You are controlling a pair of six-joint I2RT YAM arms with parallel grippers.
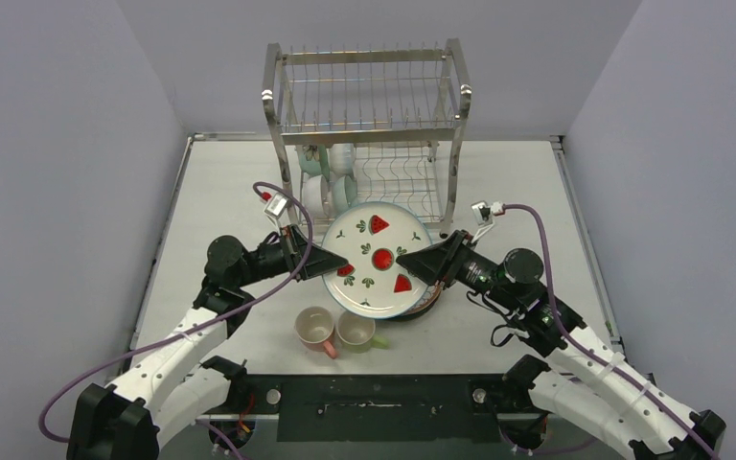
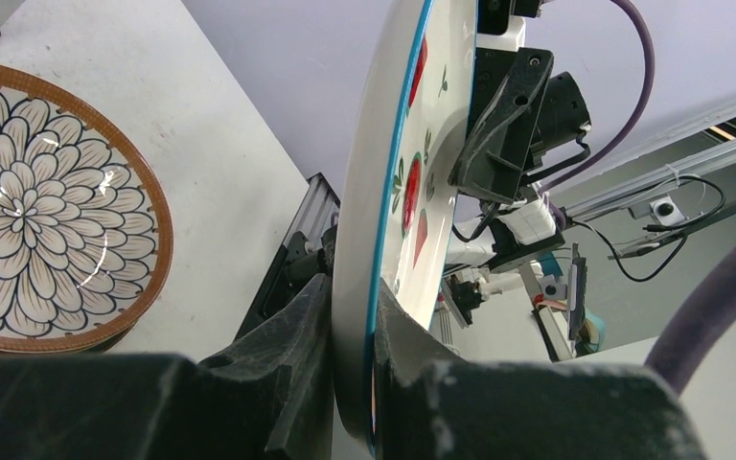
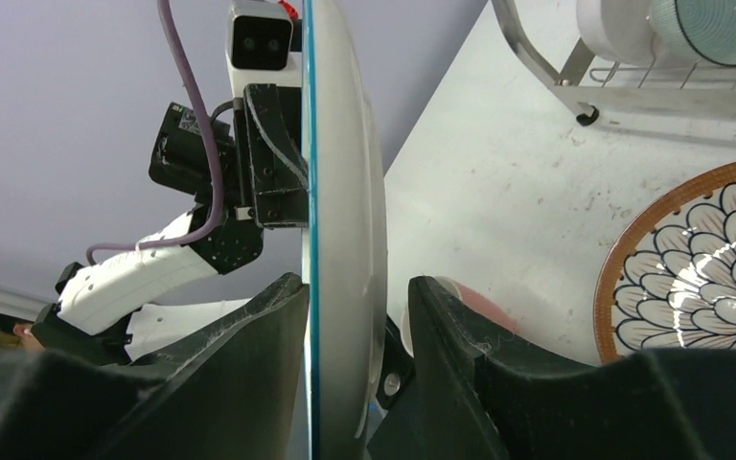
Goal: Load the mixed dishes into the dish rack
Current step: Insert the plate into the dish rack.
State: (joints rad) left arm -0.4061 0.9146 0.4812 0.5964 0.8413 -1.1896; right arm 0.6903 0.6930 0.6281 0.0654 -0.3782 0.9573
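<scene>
The white watermelon plate is held up above the table, in front of the dish rack. My left gripper is shut on its left rim; in the left wrist view both fingers press the plate. My right gripper sits around the right rim. In the right wrist view one finger touches the plate's face, with a gap at the other. The brown-rimmed petal plate lies on the table below. Mint-green and white bowls stand in the rack's lower tier.
A pink mug and a green mug stand side by side near the table's front edge, just below the held plate. The rack's upper tier holds nothing. The rack's foot stands close behind.
</scene>
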